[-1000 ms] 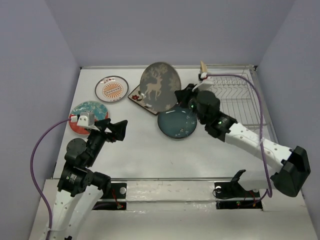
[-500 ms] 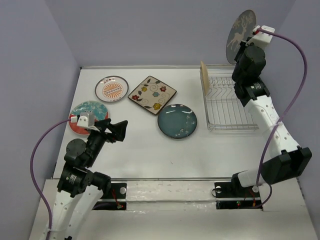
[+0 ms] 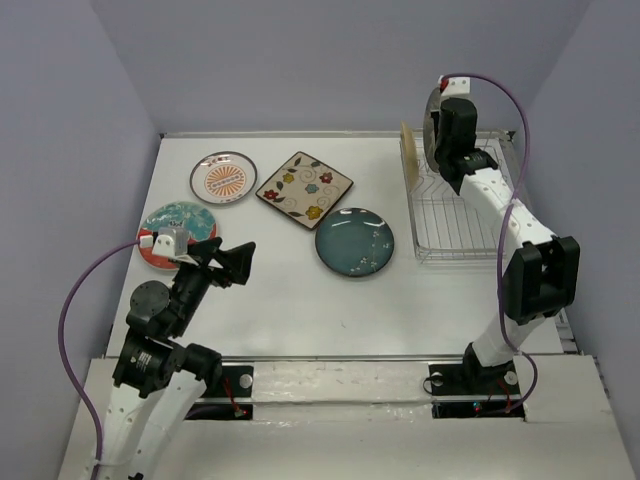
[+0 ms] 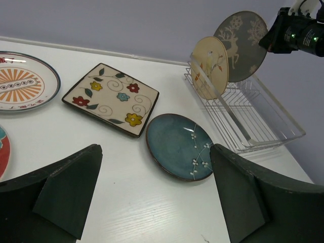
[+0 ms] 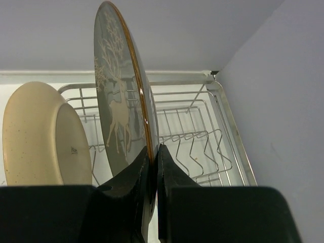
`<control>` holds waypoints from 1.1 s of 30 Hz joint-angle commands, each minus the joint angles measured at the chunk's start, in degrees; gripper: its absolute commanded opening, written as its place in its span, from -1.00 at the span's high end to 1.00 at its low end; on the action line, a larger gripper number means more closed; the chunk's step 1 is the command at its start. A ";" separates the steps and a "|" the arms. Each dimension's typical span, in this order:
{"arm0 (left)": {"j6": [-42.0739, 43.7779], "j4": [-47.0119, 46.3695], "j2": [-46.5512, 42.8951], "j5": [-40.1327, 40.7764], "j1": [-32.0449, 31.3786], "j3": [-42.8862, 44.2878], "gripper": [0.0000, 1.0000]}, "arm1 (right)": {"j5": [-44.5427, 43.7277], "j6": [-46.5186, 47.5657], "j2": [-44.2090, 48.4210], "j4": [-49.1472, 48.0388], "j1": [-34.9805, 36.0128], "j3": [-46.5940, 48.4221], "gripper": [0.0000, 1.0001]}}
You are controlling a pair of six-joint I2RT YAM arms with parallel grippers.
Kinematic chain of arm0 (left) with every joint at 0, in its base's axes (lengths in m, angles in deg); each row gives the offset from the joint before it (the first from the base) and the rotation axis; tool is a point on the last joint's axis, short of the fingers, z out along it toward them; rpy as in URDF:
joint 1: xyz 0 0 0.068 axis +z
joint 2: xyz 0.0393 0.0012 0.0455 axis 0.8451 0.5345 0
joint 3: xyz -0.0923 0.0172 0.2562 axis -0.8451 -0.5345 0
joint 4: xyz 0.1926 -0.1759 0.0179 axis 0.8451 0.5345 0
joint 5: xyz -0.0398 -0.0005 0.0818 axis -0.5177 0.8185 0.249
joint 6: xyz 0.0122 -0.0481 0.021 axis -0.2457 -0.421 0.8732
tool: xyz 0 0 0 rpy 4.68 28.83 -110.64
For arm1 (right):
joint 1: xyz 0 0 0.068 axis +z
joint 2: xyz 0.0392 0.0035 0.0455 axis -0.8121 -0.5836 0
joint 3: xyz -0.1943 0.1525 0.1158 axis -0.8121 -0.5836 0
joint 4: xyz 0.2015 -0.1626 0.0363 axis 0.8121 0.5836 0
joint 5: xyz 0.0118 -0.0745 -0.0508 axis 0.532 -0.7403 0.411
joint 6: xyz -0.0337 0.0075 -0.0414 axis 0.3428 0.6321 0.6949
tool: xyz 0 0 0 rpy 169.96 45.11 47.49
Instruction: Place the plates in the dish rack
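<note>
My right gripper (image 5: 153,152) is shut on the rim of the grey tree-patterned plate (image 5: 116,101) and holds it upright over the dish rack (image 5: 202,131), beside the cream plate (image 5: 40,136) standing in the rack's left end. In the top view the grey plate (image 3: 433,108) is above the rack (image 3: 470,215). My left gripper (image 4: 157,195) is open and empty above the table, near the teal-and-red plate (image 4: 179,146). The square floral plate (image 3: 304,189), orange-sunburst plate (image 3: 223,178) and teal-and-red plate (image 3: 165,225) lie flat on the table.
The rack sits against the right wall and back edge of the white table (image 3: 290,310). Purple cables run along both arms. The grey walls close in on three sides.
My right arm has carried the grey plate from the table, up high by the back wall, then down and left to just over the rack beside the cream plate. The left arm has not moved.
</note>
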 commanded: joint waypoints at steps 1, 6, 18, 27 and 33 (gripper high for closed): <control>-0.12 -2.15 -0.46 -0.56 -0.25 2.02 -0.98 | -1.12 -1.01 3.45 -11.06 -0.09 0.53 0.86; -0.03 -2.15 -0.37 -0.64 -0.25 1.93 -0.98 | -1.21 -2.67 3.27 -11.14 -0.09 -2.20 0.86; -0.12 -2.15 -0.46 -0.64 -0.17 1.93 -0.98 | -1.21 -8.47 5.38 -12.02 -0.09 -10.37 0.86; -0.20 -2.07 0.25 -0.29 -0.17 1.93 -0.98 | -4.02 -15.59 6.53 -6.68 -0.09 -11.79 0.22; -0.20 -2.07 0.07 -0.29 -0.17 1.93 -0.98 | -3.94 -18.67 8.54 -1.13 -0.09 -9.76 -0.52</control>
